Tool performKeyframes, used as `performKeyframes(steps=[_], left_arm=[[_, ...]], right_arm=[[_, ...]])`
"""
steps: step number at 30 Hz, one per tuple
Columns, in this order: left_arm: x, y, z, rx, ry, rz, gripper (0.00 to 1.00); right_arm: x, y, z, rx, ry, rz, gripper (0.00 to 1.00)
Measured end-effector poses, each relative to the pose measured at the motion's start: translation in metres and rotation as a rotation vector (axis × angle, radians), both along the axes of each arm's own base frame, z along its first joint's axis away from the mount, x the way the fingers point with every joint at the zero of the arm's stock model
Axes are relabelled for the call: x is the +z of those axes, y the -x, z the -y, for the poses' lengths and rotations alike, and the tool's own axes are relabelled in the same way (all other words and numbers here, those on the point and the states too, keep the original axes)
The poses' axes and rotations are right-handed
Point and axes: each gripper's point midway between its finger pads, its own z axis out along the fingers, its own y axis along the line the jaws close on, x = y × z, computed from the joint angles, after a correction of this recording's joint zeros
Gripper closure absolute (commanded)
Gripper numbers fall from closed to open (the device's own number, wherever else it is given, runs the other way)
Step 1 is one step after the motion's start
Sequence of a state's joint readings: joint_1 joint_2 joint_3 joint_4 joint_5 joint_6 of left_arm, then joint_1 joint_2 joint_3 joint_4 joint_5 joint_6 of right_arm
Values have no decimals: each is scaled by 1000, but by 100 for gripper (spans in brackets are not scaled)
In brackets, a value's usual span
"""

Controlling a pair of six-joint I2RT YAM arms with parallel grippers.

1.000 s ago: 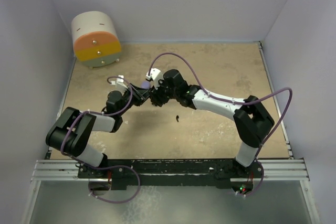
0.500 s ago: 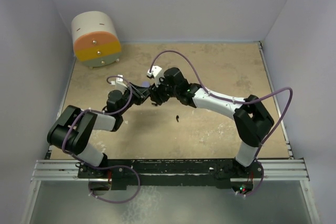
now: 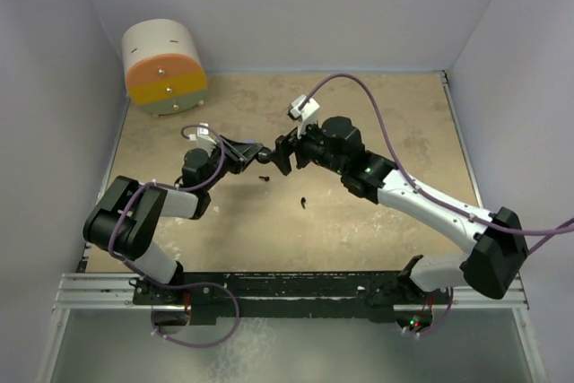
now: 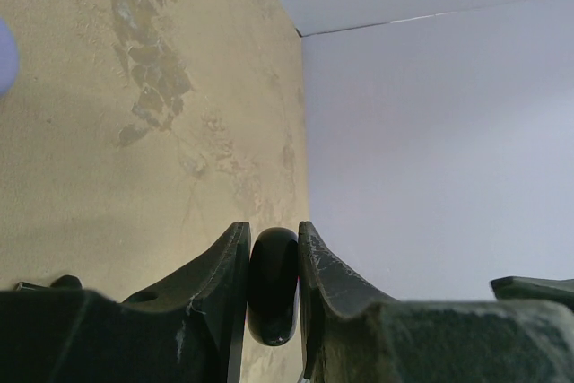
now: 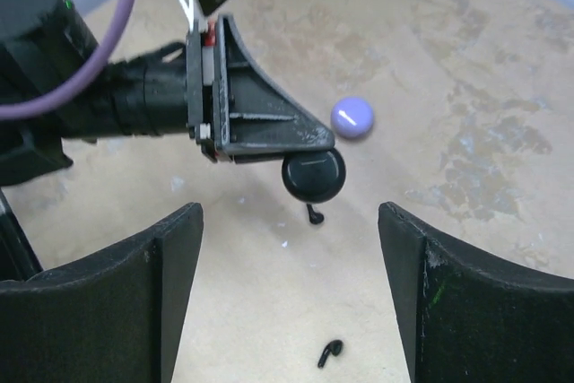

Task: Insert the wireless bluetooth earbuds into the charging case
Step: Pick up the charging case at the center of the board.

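While the left tool (image 4: 273,238) pinches a black round case (image 4: 273,291), the right tool (image 5: 289,214) stands wide, facing it.

Lavender disc (image 4: 4,56) cut by view's edge; black disc (image 4: 273,286) half-hidden between jaws

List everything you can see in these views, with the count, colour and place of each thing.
earbuds: two, black, loose on the table, the second lying near the held case.
case: one, black, round, clamped in the left end effector.
disc: one, lavender, on the table beyond the case.
drum: one, white with orange and yellow bands, far left corner.
table: one, mottled tan, walled on three sides.
left end effector: one, black, shut on the case.
right end effector: one, black, open and empty, facing the case.
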State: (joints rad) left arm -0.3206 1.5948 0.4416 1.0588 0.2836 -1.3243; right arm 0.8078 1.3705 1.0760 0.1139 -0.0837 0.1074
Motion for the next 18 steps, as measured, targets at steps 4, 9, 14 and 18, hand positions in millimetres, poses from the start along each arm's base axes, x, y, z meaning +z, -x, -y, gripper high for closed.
performKeyframes(steps=[4, 9, 14, 18], left_arm=[[0, -1, 0, 0, -1, -4, 100], [0, -2, 1, 0, -1, -7, 100], [0, -3, 1, 0, -3, -11, 100], [0, -3, 1, 0, -4, -15, 100]], right_arm=[[17, -8, 12, -112, -55, 7, 19], [-13, -28, 22, -277, -27, -62, 18], [-49, -31, 31, -355, 15, -122, 17], [-54, -32, 33, -374, 4, -132, 17]])
